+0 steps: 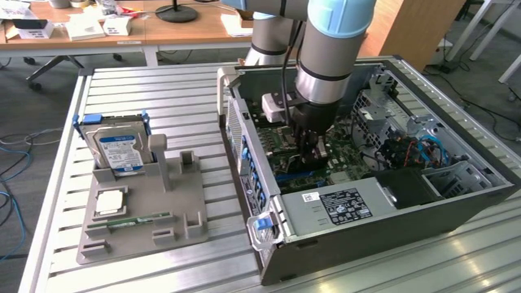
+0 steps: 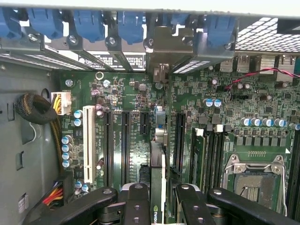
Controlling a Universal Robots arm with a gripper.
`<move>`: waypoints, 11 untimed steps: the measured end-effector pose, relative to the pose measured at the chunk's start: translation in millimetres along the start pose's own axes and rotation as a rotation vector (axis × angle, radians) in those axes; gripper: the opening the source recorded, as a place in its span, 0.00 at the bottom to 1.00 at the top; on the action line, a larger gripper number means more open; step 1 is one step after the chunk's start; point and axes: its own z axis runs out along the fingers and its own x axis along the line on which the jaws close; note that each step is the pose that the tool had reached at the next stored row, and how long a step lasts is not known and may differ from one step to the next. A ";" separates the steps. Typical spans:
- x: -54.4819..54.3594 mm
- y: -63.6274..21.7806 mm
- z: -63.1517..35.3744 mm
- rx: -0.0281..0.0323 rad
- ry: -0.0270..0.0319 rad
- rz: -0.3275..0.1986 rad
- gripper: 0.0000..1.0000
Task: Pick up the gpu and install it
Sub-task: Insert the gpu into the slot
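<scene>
gpu (image 2: 158, 154) gripped edge-on in the clenched claw (image 2: 161, 194), deep inside the open computer case (image 1: 366, 235), upright over the green motherboard (image 2: 187, 93) among its long black slots (image 2: 125, 140); seated or not, cannot tell. Outside on the bench (image 1: 163, 85), silver hard drive (image 1: 119, 149) upright in a grey holder (image 1: 138, 235).

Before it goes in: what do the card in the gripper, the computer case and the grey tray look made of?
Graphics card: seen edge-on, dark, presumably a fibreglass circuit board; its end bracket is bare silvery metal with a dull sheen. Case: likely painted sheet steel, matt dark outside, thin folded edges. Tray: uniform matt grey with chunky posts, probably plastic.
</scene>
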 end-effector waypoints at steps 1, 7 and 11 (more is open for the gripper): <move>0.0 0.2 0.0 0.0024 0.0000 0.000 0.26; 0.0 0.8 0.0 0.0037 0.0000 0.000 0.26; 0.0 2.1 -0.1 0.0055 0.0000 0.000 0.26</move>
